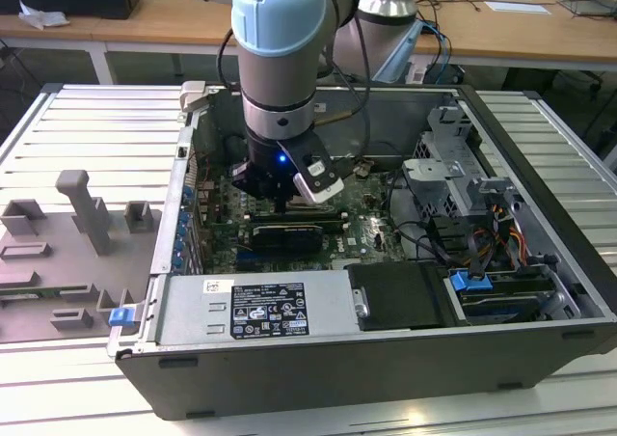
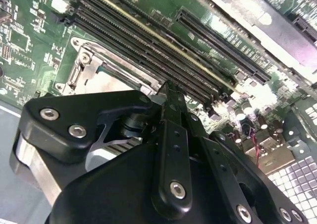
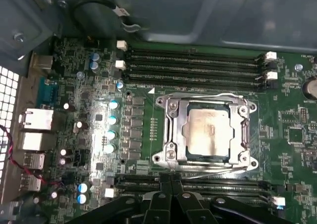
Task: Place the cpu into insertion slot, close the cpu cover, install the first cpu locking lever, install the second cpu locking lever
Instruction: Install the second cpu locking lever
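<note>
The arm [image 1: 275,50] reaches down into an open computer case [image 1: 386,291] lying on a ribbed metal worktop [image 1: 87,127], and its jaws [image 1: 281,203] hang just over the green board [image 1: 362,226] in the exterior view. In the first wrist view the cpu [image 3: 208,130], pale silver-grey, lies flat in the slot [image 3: 184,154], with the cover [image 3: 174,130] folded down around it so that the chip's top shows through the cover's square opening. Thin wire levers [image 3: 198,96] run along two opposite edges of the cover; whether they are latched cannot be told. Black memory slots [image 3: 193,65] lie in rows on the far side of the socket and more on the side next to the jaws. The jaws [image 3: 171,184] stand narrow, the black fingertips [image 3: 164,182] pressed close together with nothing between them, their tips just at the socket's near edge beside the lower lever. In the second wrist view the same fingers [image 2: 171,110] meet in a slim point over the memory slots [image 2: 148,50], with one corner of the socket [image 2: 86,68] showing beyond the black gripper body. In the exterior view a grey fixture block [image 1: 77,233] lies on the worktop at the exterior view's left of the case
</note>
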`<action>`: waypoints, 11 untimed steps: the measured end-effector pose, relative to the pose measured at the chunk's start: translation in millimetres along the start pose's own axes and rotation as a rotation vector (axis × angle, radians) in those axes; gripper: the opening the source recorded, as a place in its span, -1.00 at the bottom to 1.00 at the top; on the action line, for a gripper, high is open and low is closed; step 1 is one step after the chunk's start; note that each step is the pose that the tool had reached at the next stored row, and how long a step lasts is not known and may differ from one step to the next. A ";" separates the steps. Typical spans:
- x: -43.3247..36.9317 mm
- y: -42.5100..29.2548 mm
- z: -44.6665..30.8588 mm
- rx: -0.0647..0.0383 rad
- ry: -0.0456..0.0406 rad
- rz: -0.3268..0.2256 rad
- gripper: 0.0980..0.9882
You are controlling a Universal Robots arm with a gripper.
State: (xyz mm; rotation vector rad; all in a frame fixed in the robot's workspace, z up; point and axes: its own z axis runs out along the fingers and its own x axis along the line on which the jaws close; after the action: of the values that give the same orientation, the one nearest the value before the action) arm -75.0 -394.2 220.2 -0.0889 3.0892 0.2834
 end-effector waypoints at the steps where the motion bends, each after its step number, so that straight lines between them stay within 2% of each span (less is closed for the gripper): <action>1: 0.3 -0.4 2.7 -0.007 -0.0007 0.000 -0.98; 5: 4.2 -2.1 11.2 -0.024 -0.0017 0.001 -0.98; 9: 5.1 -2.8 15.7 -0.041 -0.0027 0.001 -0.98; 10: 5.3 -3.0 16.4 -0.046 -0.0029 0.001 -0.98; 11: 5.5 -3.2 17.7 -0.056 -0.0036 0.002 -0.98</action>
State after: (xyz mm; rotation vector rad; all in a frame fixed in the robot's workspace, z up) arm -79.8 -394.4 202.0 -0.0873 3.0783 0.3697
